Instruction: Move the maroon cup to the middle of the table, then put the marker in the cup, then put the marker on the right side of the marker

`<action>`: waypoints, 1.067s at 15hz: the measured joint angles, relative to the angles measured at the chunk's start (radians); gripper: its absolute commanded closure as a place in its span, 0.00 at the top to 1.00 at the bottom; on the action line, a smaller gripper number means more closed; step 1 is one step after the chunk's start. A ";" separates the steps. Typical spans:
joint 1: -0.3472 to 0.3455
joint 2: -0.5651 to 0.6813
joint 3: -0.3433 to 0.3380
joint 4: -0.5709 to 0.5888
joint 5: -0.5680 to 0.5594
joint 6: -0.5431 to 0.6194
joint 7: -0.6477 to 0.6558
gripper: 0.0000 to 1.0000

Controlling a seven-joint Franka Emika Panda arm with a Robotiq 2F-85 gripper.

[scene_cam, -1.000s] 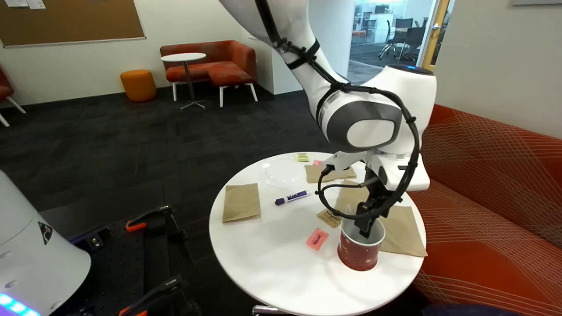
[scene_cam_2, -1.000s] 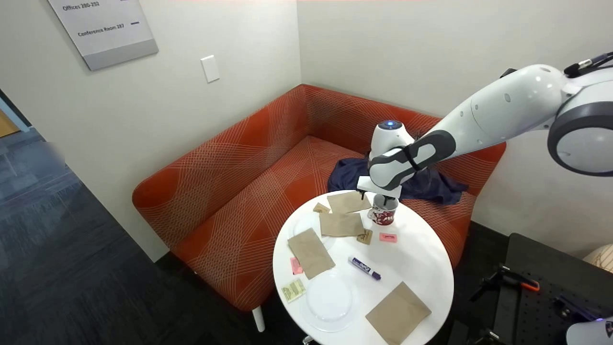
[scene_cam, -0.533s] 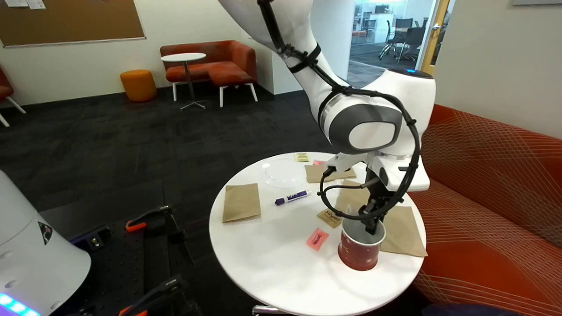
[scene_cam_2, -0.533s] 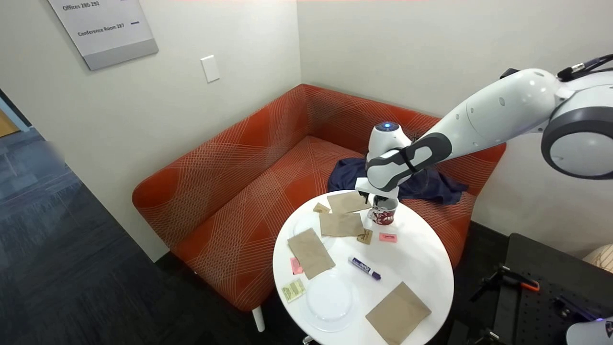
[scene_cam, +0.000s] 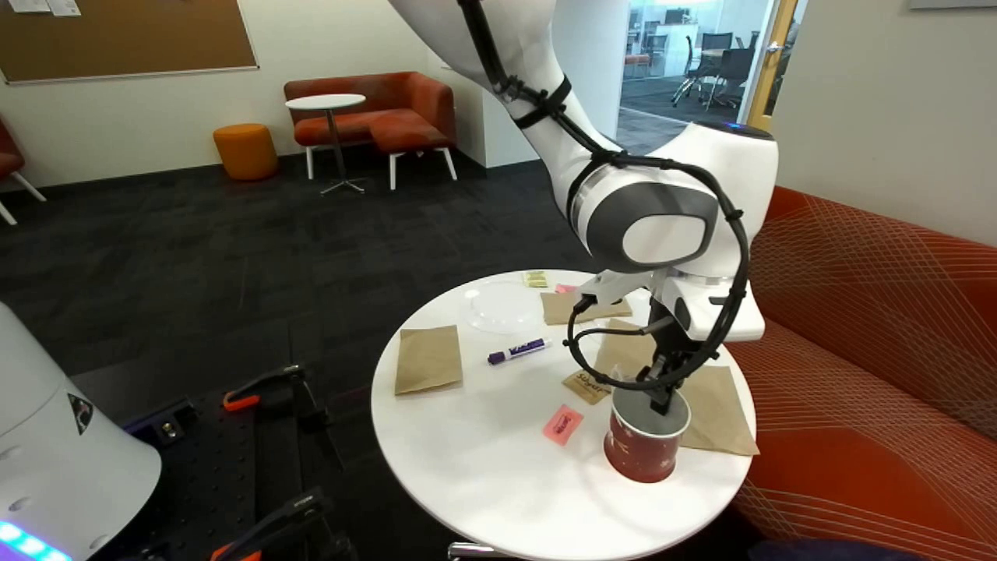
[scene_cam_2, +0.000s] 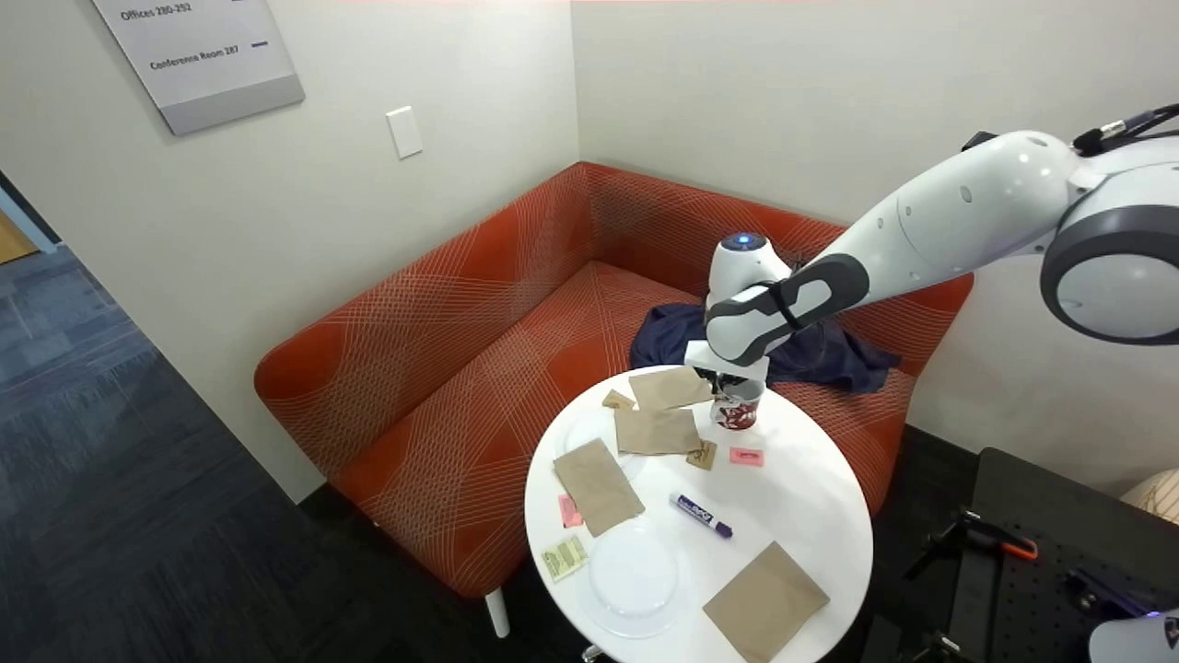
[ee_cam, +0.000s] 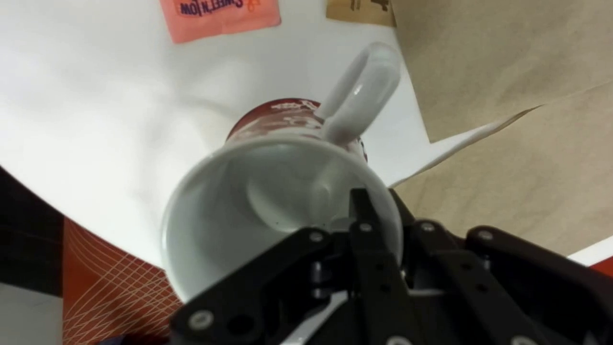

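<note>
Maroon cup point(scene_cam: 642, 456) near pink packet point(scene_cam: 562, 425), brown paper point(scene_cam: 716, 411)

Room light was soft and even; carpet point(scene_cam: 156, 257) read dark, table point(scene_cam: 483, 475) bright. Blue light strip point(scene_cam: 31, 543) glowed at near left. Wrist view: table washed out nearly to white on the left, faint soft shadows beside the maroon cup point(ee_cam: 239, 201), glint on its handle point(ee_cam: 378, 91); black gripper point(ee_cam: 379, 199) rendered dark, soft-edged.

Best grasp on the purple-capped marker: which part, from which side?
Probably mid-barrel, from straight above, pinched across its width: the purple-capped marker is long and slim and lies flat on its side on the round white table.
</note>
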State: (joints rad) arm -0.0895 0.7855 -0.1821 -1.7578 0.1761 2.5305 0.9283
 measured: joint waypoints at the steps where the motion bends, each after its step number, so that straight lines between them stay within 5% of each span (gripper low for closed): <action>1: 0.000 -0.002 -0.002 -0.001 -0.001 -0.009 -0.001 0.02; 16: 0.090 -0.168 -0.016 -0.221 -0.116 -0.071 -0.068 0.02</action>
State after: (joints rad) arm 0.0005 0.6175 -0.1977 -1.9784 0.0605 2.4596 0.8602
